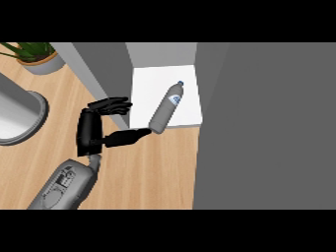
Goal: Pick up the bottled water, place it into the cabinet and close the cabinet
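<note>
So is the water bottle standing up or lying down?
Lying down. The bottled water rests tilted on the cabinet shelf, cap pointing inward, its base beside the left hand.

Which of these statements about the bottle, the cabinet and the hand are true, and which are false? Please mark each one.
1. The bottled water lies on the cabinet's white shelf. True.
2. The left hand is curled round the bottle. False: its fingers are spread, and only the thumb reaches the bottle's base.
3. A potted plant stands on the floor at the far left. True.
4. The right hand rests beside the bottle. False: no right hand shows.
</note>
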Robot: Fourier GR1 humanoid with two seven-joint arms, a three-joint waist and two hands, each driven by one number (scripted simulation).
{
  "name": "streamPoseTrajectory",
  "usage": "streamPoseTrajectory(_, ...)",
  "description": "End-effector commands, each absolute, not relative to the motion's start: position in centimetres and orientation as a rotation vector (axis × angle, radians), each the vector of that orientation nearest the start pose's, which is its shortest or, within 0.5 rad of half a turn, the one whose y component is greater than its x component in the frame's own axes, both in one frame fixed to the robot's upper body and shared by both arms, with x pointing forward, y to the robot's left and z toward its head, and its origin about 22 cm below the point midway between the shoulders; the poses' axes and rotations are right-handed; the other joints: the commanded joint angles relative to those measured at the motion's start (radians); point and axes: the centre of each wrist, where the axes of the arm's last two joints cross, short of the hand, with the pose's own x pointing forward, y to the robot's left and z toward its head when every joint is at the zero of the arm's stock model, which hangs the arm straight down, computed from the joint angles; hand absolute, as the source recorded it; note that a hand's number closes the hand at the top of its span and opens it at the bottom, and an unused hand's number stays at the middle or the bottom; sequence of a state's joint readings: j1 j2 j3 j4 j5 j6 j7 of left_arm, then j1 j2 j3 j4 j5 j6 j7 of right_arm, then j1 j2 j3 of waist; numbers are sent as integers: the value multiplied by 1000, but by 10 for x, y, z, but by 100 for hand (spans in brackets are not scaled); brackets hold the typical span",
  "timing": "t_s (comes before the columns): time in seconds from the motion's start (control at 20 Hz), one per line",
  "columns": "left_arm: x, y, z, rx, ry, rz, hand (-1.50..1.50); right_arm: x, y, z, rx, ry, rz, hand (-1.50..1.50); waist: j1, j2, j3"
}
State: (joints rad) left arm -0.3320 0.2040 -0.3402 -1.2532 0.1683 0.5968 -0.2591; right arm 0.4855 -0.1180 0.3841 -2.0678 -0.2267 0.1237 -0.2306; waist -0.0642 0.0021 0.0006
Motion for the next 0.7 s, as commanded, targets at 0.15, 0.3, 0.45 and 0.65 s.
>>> streamPoseTrajectory(0.15, 352, 163, 47, 8, -1940, 48, -150, 113, -195, 43, 426, -1798, -9, -150, 13, 6, -3)
streamPoseTrajectory(0.3, 353, 162, 48, -38, -1941, 59, -150, 106, -193, 43, 426, -1788, -36, -150, 25, 2, -2)
streamPoseTrajectory(0.45, 348, 157, 27, -70, -1949, 53, -150, 115, -198, 50, 418, -1805, -39, -150, 38, 3, -2)
streamPoseTrajectory(0.65, 316, 150, 34, -166, -1929, 47, -150, 110, -200, 47, 391, -1778, -52, -150, 60, -5, 0)
